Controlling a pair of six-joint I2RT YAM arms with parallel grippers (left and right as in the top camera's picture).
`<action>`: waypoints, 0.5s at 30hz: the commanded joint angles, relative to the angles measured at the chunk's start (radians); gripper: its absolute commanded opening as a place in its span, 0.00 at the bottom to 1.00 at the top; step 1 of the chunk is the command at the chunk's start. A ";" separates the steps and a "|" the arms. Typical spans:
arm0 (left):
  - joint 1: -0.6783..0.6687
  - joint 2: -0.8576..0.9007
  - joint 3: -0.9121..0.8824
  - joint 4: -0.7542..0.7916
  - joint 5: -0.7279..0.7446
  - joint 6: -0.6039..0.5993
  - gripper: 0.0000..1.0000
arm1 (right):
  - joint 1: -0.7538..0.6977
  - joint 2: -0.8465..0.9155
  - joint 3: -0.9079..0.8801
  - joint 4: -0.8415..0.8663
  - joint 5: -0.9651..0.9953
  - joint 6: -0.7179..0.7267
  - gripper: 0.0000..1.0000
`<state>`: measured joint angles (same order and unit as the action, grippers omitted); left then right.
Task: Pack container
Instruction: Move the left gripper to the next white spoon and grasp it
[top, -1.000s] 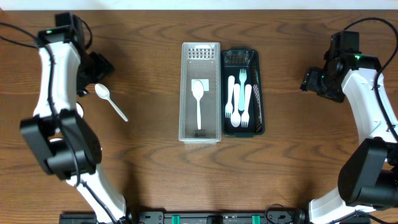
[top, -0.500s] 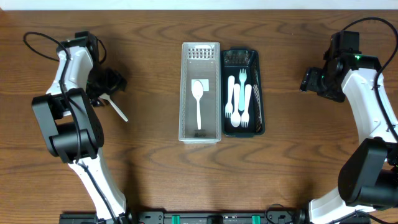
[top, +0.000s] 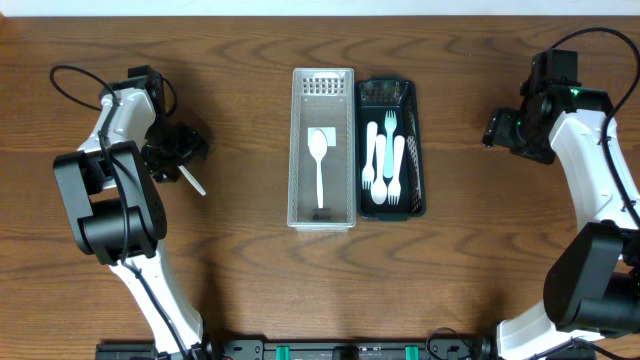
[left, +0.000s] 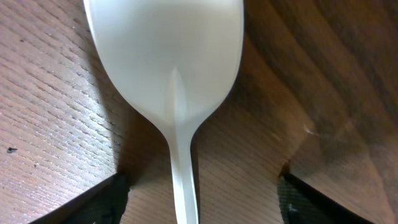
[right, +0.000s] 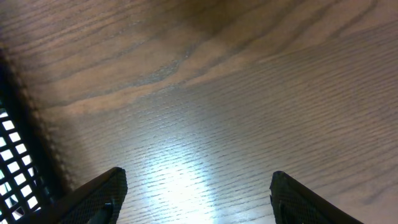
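A white plastic spoon (left: 168, 81) lies on the wooden table at the left; in the overhead view only its handle end (top: 192, 182) shows past my left gripper (top: 172, 152). The left gripper (left: 199, 199) is open and low over the spoon, one finger on each side of the handle. A clear tray (top: 298, 150) in the middle holds one white spoon (top: 319, 165). A black tray (top: 421, 150) beside it holds two white forks (top: 384, 160), a white spoon and a teal fork. My right gripper (right: 196, 193) is open and empty above bare table at the far right (top: 500, 130).
The two trays stand side by side at the table's centre. The black tray's mesh wall (right: 12, 155) shows at the left edge of the right wrist view. Bare wood lies between each arm and the trays.
My left arm has swung right and down onto the loose spoon, covering its bowl. The right arm has not moved.
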<state>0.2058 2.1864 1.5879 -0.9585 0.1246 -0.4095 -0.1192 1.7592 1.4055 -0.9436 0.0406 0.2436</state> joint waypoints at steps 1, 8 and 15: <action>0.001 0.026 -0.035 0.034 -0.005 0.021 0.68 | -0.006 -0.001 -0.002 0.002 0.000 -0.014 0.77; 0.002 0.026 -0.035 0.062 -0.005 0.021 0.39 | -0.006 -0.001 -0.002 0.001 0.000 -0.018 0.77; 0.002 0.026 -0.035 0.079 -0.013 0.021 0.18 | -0.006 -0.001 -0.002 0.002 0.000 -0.021 0.78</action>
<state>0.2077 2.1803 1.5818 -0.8879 0.1013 -0.3946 -0.1192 1.7592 1.4055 -0.9440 0.0406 0.2359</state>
